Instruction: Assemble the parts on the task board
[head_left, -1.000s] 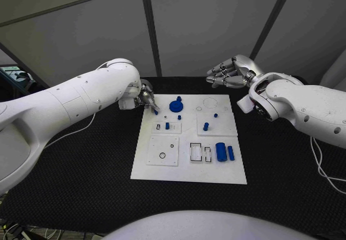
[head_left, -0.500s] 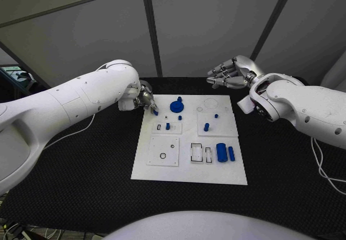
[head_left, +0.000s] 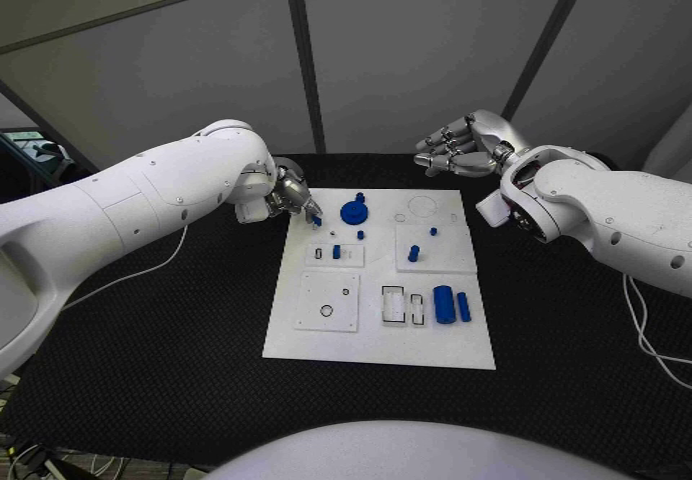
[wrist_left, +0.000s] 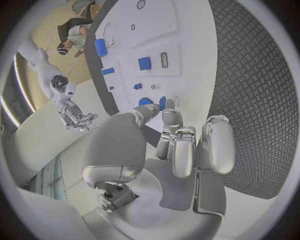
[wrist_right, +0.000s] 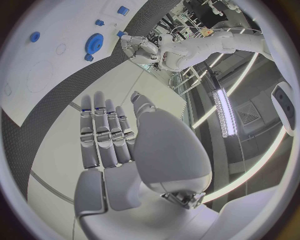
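The white task board (head_left: 375, 340) lies mid-table. On its far part lies a blue gear (head_left: 353, 212), with small blue pegs (head_left: 411, 253) standing nearer the middle. Two blue blocks (head_left: 450, 304) lie by the rectangular slots on its right. My left hand (head_left: 291, 196) hovers at the board's far left corner and pinches a small blue part (head_left: 313, 214) between thumb and fingertip. The left wrist view shows that part (wrist_left: 162, 103) at the fingertips, beside the gear (wrist_left: 145, 101). My right hand (head_left: 462, 146) hangs beyond the board's far right corner with fingers apart, holding nothing (wrist_right: 106, 145).
The black table mat (head_left: 159, 360) surrounds the board on all sides. A white cable (head_left: 642, 330) trails on the mat at the right. The board's near part holds a square plate with holes (head_left: 326, 302).
My left hand has lifted slightly and shifted a little to the right with the small blue part in it. The right hand has stayed put.
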